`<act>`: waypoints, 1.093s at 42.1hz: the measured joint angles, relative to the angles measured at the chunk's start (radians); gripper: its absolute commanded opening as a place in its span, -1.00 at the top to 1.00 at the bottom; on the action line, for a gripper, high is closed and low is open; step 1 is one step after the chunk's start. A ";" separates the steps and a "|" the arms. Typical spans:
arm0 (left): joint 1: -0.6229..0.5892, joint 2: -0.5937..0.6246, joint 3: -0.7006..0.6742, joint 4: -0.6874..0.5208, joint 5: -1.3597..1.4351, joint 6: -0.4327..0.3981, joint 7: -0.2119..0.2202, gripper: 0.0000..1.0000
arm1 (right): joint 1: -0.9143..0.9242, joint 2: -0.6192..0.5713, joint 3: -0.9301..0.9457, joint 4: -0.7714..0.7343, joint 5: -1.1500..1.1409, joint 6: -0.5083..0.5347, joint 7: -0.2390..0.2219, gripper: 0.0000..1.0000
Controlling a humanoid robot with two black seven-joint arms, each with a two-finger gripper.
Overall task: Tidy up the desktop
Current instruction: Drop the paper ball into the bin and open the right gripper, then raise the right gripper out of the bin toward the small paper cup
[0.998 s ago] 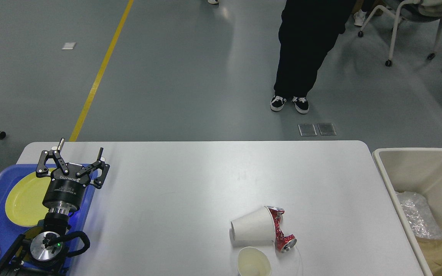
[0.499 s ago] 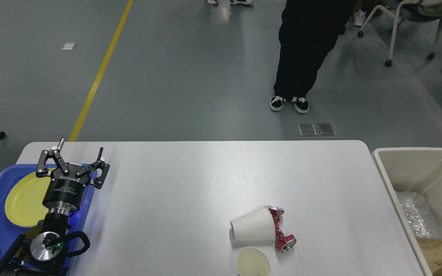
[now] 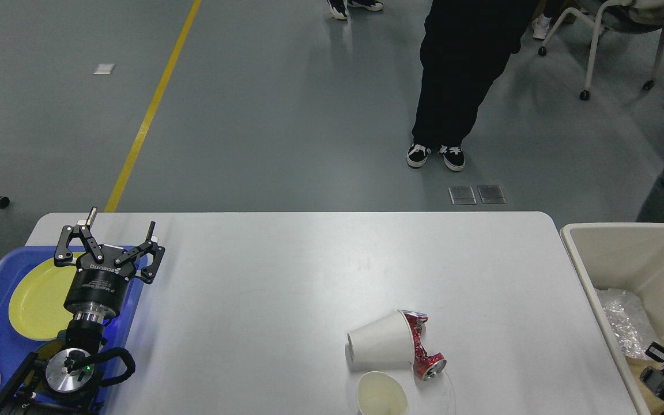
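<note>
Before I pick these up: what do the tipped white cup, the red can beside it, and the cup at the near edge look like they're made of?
The tipped white cup looks like matte paper: opaque, thin rolled rim. The crushed red can looks like thin aluminium: creased, glossy print, shiny silver ends. The cream cup at the near edge looks like paper too, though it is cut off by the frame, so that is less certain.

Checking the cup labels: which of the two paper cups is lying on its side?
The white paper cup, tipped over against the crushed red can. The cream cup nearer the table's front edge stands upright, mouth up.
</note>
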 measured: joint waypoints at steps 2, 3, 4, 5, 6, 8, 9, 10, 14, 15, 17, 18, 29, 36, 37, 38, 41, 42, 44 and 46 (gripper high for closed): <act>0.000 0.000 0.000 0.000 0.000 0.000 0.000 -0.93 | 0.000 0.001 0.000 0.001 0.000 0.000 -0.002 0.76; 0.000 0.000 0.000 0.000 0.000 0.000 0.000 -0.93 | 0.000 0.001 0.000 0.002 0.000 0.000 -0.003 -0.12; 0.000 0.000 0.000 0.000 0.000 0.000 0.000 -0.93 | 0.000 0.003 0.000 0.003 0.000 -0.001 -0.003 -0.46; 0.000 0.000 0.000 0.000 0.000 0.000 0.000 -0.93 | 0.000 0.003 -0.001 0.004 0.000 -0.002 -0.004 -0.77; 0.000 0.000 0.000 0.000 0.000 0.000 0.000 -0.93 | 0.000 0.003 -0.002 0.004 0.000 -0.002 -0.004 -0.97; 0.000 0.000 0.000 0.000 0.000 0.000 0.000 -0.93 | 0.001 0.003 -0.004 0.004 -0.001 -0.004 -0.004 -1.00; 0.000 0.000 0.000 0.000 0.000 0.000 0.000 -0.93 | 0.003 0.004 -0.005 0.004 -0.001 -0.004 -0.004 -1.00; 0.000 0.000 0.000 0.000 0.000 0.000 0.000 -0.93 | 0.005 0.004 -0.006 0.004 -0.001 -0.005 -0.004 -1.00; 0.000 0.000 0.000 0.000 0.000 0.000 0.000 -0.93 | 0.017 0.004 -0.004 0.011 -0.002 -0.005 -0.004 -1.00; 0.000 0.000 0.000 0.000 0.000 0.000 0.000 -0.93 | 0.019 0.004 -0.003 0.012 -0.002 -0.005 -0.004 -1.00; 0.000 0.000 0.000 0.000 0.000 0.000 0.000 -0.93 | 0.021 0.004 -0.002 0.014 -0.002 -0.003 -0.004 -1.00; 0.000 0.000 0.000 0.000 0.000 0.000 0.000 -0.93 | 0.022 0.004 -0.001 0.014 -0.002 -0.003 -0.004 -1.00; 0.000 0.000 0.000 0.000 0.000 0.000 0.000 -0.93 | 0.025 -0.002 -0.001 0.016 -0.002 -0.001 -0.002 -1.00; 0.000 0.000 0.000 0.000 0.000 0.000 0.000 -0.93 | 0.029 -0.004 -0.002 0.017 -0.002 0.002 0.000 -1.00; 0.000 0.000 0.000 0.000 0.000 0.000 0.000 -0.93 | 0.031 -0.005 -0.002 0.017 -0.002 0.003 0.000 -1.00; 0.000 0.000 0.000 0.000 0.000 0.000 0.000 -0.93 | 0.034 -0.006 -0.002 0.018 -0.002 0.004 0.000 -1.00; 0.000 0.000 0.000 0.000 0.000 0.000 0.000 -0.93 | 0.047 -0.009 0.000 0.020 -0.003 0.008 0.001 -1.00; 0.000 0.000 0.000 0.000 0.000 0.000 0.000 -0.93 | 0.052 -0.009 -0.001 0.021 -0.004 0.008 0.001 -1.00; 0.000 0.000 0.000 0.000 0.000 0.001 0.000 -0.93 | 0.061 -0.011 -0.005 0.029 -0.007 0.009 0.001 -1.00; 0.000 0.000 0.000 0.000 0.000 0.001 0.000 -0.93 | 0.076 -0.019 -0.009 0.046 -0.010 0.011 0.001 -1.00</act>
